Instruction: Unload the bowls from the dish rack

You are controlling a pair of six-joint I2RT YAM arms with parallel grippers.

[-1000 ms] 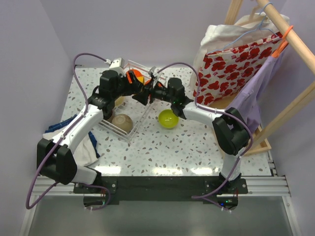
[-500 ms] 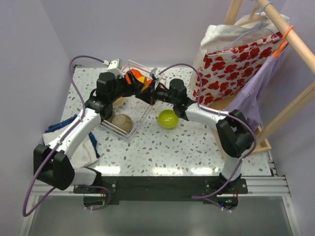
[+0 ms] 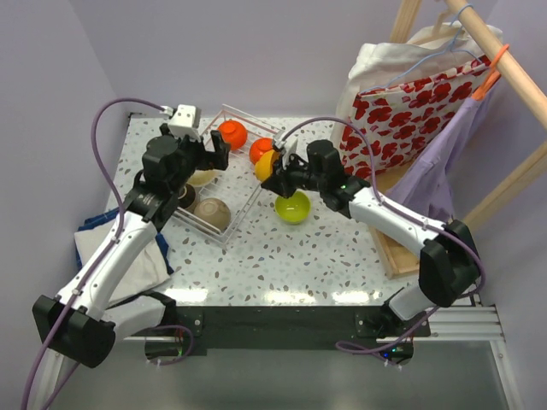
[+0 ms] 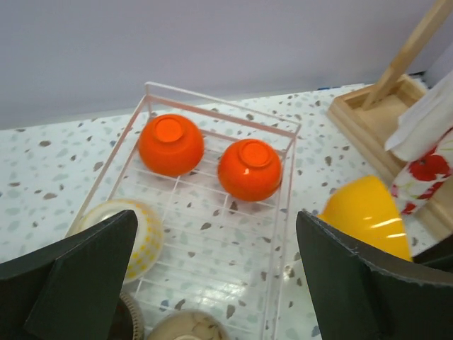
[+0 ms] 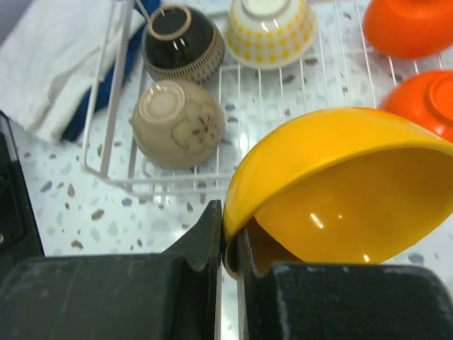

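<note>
Heads up, your right gripper [image 5: 228, 234] is pinched tight on the yellow bowl [image 5: 340, 191] by its rim, holding it tipped just off the rack [image 3: 244, 203] at its 3 o'clock, near the green bowl [image 3: 293, 207]. Your left gripper [image 3: 214, 152] hangs wide open and empty over the rack, orange bowls [image 4: 170, 144] at its 12 o'clock end.

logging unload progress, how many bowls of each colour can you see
orange-red bowls: 2
yellow-orange bowl: 1
lime green bowl: 1
cream bowl with yellow dots: 1
dark brown bowl: 1
tan bowl: 1
total: 7
</note>
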